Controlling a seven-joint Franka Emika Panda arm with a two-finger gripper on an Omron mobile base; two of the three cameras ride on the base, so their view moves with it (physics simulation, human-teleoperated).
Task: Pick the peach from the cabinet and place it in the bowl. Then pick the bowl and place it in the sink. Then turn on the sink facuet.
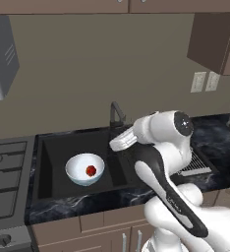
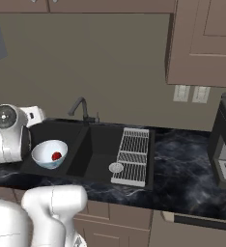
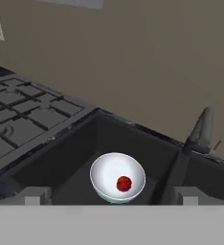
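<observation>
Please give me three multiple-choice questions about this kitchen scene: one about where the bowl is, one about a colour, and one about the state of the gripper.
1. Where is the bowl?
A. On the stove
B. In the sink
C. On the drying rack

2. What colour is the peach in the bowl?
A. Orange-red
B. Green
C. Yellow

3. What is the gripper doing?
A. It holds the bowl
B. It holds the peach
C. It is open and holds nothing

Answers:
1. B: both base views show the white bowl standing inside the black basin, left of the faucet.
2. A: the small round fruit is red-orange against the white inside of the bowl.
3. C: in the hand view the two fingertips stand wide apart at the bottom, with the bowl below and beyond them, untouched.
</observation>
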